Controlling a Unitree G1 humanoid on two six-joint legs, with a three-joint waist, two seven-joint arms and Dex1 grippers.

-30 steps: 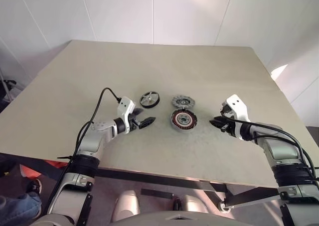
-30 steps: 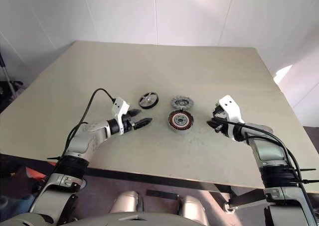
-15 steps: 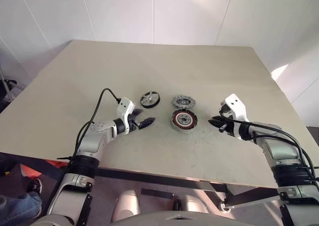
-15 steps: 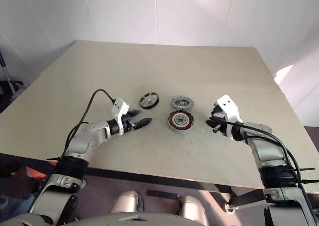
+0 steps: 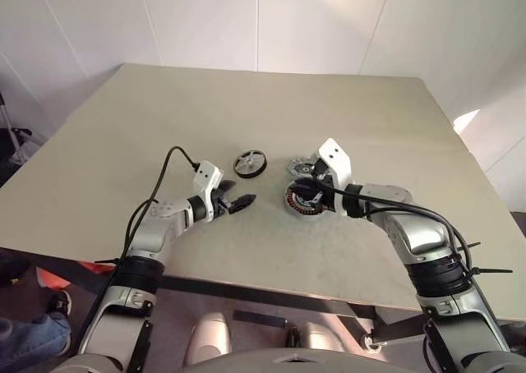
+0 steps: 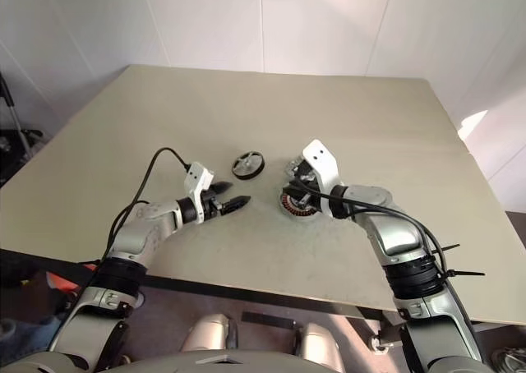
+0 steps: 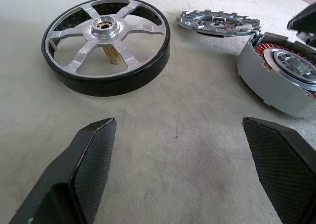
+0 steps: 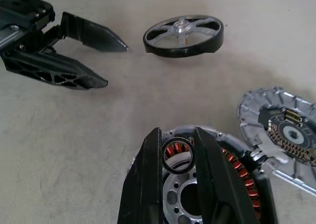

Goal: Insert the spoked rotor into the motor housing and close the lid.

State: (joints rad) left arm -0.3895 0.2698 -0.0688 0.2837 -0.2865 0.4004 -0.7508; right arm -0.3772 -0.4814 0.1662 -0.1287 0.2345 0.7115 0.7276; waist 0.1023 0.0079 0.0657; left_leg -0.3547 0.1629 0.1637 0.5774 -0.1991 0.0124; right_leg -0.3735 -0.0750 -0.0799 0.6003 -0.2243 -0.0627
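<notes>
Partly covered by the right gripper (image 8: pixel 177 157), the motor housing (image 5: pixel 301 202) is seen mid-table; a small dark ring (image 8: pixel 177 155) is pinched between the narrow fingers. The lid (image 7: pixel 217 23) lies just behind, the spoked rotor (image 5: pixel 249 163) apart, before the wide-open left gripper (image 5: pixel 239 201).

Spoked rotor (image 7: pixel 106 46) lies beyond the open jaws.

Black-rimmed spoked rotor (image 7: pixel 106 44) flat on the table, copper-wound motor housing (image 7: pixel 285 73) well apart – open, silver lid (image 7: pixel 217 23) lying just beside it.
</notes>
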